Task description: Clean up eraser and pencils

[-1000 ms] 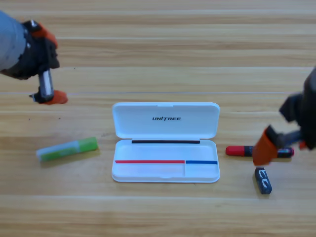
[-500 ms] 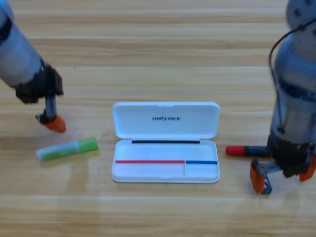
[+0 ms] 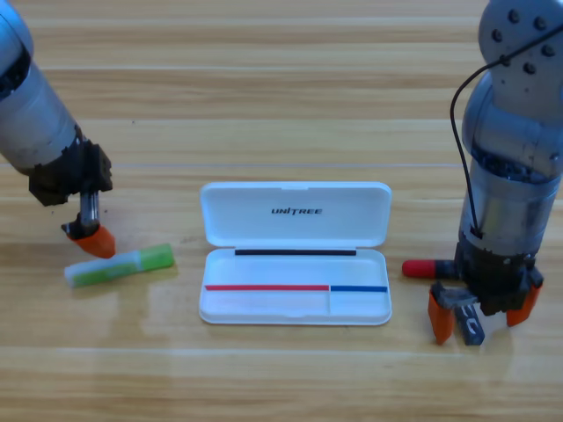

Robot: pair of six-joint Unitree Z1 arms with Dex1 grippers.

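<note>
Seen from above: a wooden tabletop (image 3: 281,88) with a white case (image 3: 295,264) lying open at centre frame, lid hinged back toward the top and printed "UNITREE" in dark letters. No pencil or eraser inside the tray.

At lower right, the right end effector (image 3: 482,315) pointing straight down, orange jaws spread wide and straddling the eraser (image 3: 472,328), a small black block with white markings, only partly visible beneath the black housing. Not clamped: jaw tips apart on either side of the block. Just above, the red-and-black pencil (image 3: 420,268) lying flat beside the case's right edge, only its red end showing, the rest hidden behind the grey arm.

At left, the left end effector (image 3: 88,237) hovering over the tabletop just above the green pencil (image 3: 120,265), one orange jaw showing close by the pale end of the stick; open or closed, cannot tell. Green pencil lying flat at a slight tilt, bright green end toward the case, well clear of it.
</note>
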